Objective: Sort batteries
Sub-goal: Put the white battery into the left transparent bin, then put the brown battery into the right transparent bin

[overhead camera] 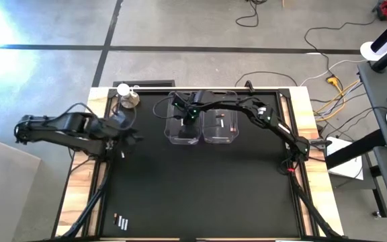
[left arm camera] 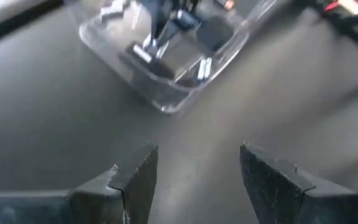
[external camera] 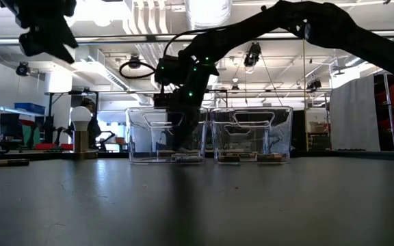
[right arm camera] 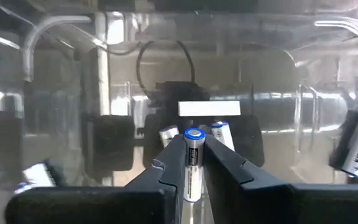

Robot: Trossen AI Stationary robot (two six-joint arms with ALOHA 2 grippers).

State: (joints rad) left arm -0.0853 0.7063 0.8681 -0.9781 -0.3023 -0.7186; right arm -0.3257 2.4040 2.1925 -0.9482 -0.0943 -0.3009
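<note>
Right end effector [right arm camera: 192,163] gripping silvery battery [right arm camera: 193,163] inside left bin [overhead camera: 183,128]; early slip risking bounce-out. Left end effector [left arm camera: 197,180] hanging released, empty, over counter [overhead camera: 200,188].

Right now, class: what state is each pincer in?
Left pincer: open, empty, above the table.
Right pincer: shut on a silvery-white battery inside the left clear bin.

Robotics lab: exposed ceiling ducts [external camera: 211,10], floor cables [overhead camera: 328,64].
</note>
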